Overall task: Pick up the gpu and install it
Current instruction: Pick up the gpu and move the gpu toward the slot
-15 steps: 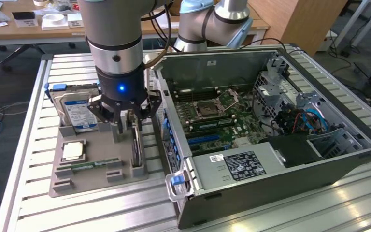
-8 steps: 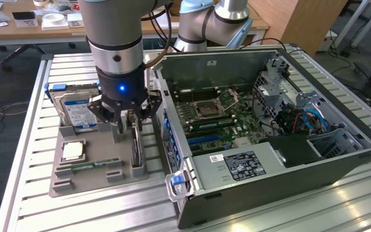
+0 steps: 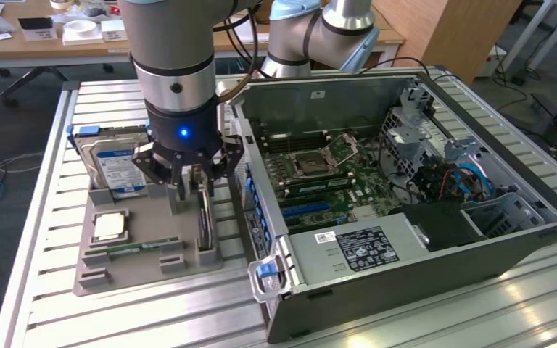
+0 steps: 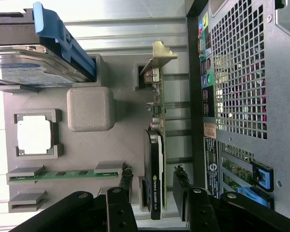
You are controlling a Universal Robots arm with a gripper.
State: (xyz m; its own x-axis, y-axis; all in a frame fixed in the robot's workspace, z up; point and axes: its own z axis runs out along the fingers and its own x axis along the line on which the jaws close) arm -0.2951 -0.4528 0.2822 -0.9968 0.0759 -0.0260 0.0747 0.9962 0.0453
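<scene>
Bench, exterior view: gpu [image 3: 205,230] stands on edge in a slot of the grey tray [image 3: 124,279], on the side nearest the open computer case [image 3: 510,217]. Upright like that, its top edge is offered for a pinch from above.
Arm, exterior view: end effector [image 3: 197,194] hangs straight down over the card, fingers reaching down either side of it.
Neighbours: hard drive [image 3: 114,168] upright in the tray, processor chip [image 3: 110,226] flat in its recess. Each sits in its own pocket, well apart from the card, so nothing crowds the grab.
Case: on its side, panel off, motherboard [image 3: 356,181] facing up, which I'd say is so a card can go in from above.
Card, wrist view: gpu runs lengthwise between the two fingers [image 4: 127,186], silvery bracket [image 4: 159,54] at the end away from them.
Grip, wrist view: jaws apart, gaps showing on both sides of the card. It's straddling, not clamped yet, nothing lifted.
</scene>
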